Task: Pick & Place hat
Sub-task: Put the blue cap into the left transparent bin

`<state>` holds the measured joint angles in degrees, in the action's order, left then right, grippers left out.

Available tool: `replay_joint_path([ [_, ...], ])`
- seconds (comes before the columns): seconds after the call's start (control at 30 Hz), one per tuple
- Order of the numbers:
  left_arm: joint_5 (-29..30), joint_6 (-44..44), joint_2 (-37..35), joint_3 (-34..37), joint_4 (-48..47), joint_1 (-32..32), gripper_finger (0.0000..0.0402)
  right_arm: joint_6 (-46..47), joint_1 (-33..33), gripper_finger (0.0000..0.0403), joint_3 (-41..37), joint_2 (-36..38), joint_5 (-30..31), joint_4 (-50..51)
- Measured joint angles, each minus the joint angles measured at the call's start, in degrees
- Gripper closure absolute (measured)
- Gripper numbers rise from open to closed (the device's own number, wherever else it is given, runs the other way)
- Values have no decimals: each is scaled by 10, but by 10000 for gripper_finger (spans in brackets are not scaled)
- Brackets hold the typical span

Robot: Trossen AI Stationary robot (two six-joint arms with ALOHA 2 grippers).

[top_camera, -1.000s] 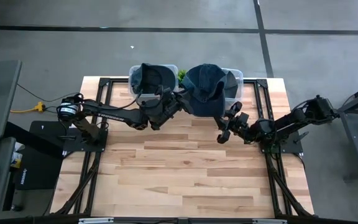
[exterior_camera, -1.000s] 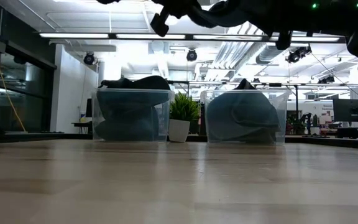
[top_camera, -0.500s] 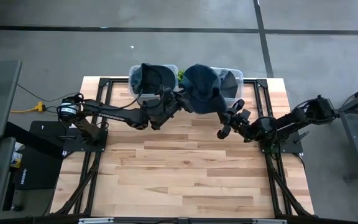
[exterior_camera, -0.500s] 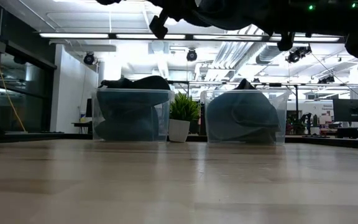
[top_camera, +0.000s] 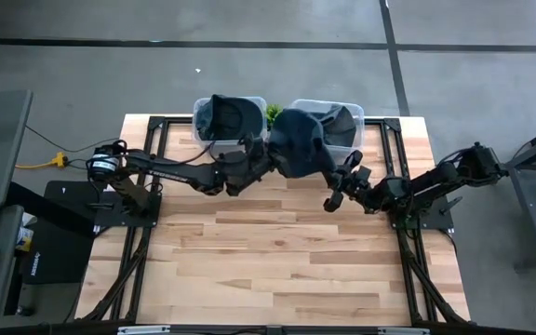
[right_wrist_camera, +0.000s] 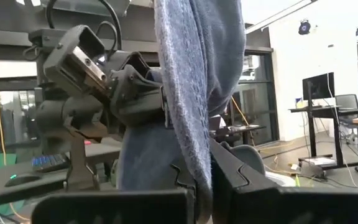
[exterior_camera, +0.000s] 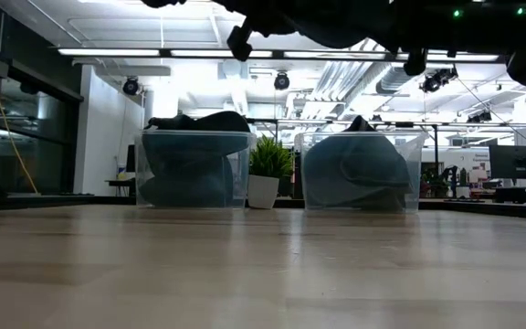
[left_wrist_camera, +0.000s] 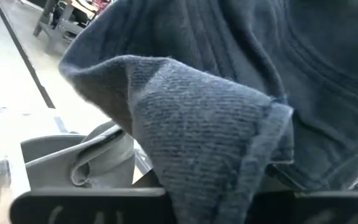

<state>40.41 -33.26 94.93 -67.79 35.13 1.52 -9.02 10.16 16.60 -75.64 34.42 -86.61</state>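
Observation:
A dark blue knitted hat [top_camera: 296, 149] hangs in the air between my two grippers, just in front of the two clear bins at the table's far edge. My left gripper [top_camera: 266, 156] reaches in from the table's left and is slightly open at the hat's left side. My right gripper [right_wrist_camera: 205, 180] comes from the right and is shut on a strip of the hat's cloth [right_wrist_camera: 197, 74]. In the left wrist view a fold of the hat [left_wrist_camera: 210, 155] fills the picture and hides the left fingers. My left gripper meets the hat's left side [right_wrist_camera: 166, 93], coming about level from the table's left. Draped cloth covers the place of contact in its own wrist view, so the part held cannot be told. The hat is clear of the table. My right gripper pinches a narrow strip of the hat's cloth [right_wrist_camera: 199, 155] between its two fingers, coming from the table's right and slanting upward. The cloth rises out of the fingers toward the left gripper. The hat is lifted clear of the table.
The left bin [top_camera: 231, 116] and the right bin [top_camera: 342, 121] each hold dark hats, with a small potted plant [exterior_camera: 265, 174] between them. The wooden table top [top_camera: 277, 261] stretches toward the near edge.
The hat has drawn together: a second ago it spread wide over the right bin's near side, and now it is a tighter bundle nearer the left gripper. Both arms have stayed where they were.

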Motion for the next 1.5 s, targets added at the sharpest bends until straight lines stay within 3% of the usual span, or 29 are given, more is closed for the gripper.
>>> replay_joint_path([
  [0.13,4,15,0,0,0,0,359,1,0,397,0,0,12,13],
  [0.43,-11,174,0,1,7,0,343,0,0,397,0,10,39,34],
  [0.83,-55,215,-2,1,1,0,158,-30,0,398,0,99,99,155],
  [1.07,-54,215,-27,0,-107,0,101,-14,0,398,0,190,134,323],
  [1.33,-40,210,-81,0,-231,14,96,38,0,398,0,256,123,486],
  [1.5,-5,192,-116,0,-319,29,96,75,-5,398,-1,270,78,545],
])
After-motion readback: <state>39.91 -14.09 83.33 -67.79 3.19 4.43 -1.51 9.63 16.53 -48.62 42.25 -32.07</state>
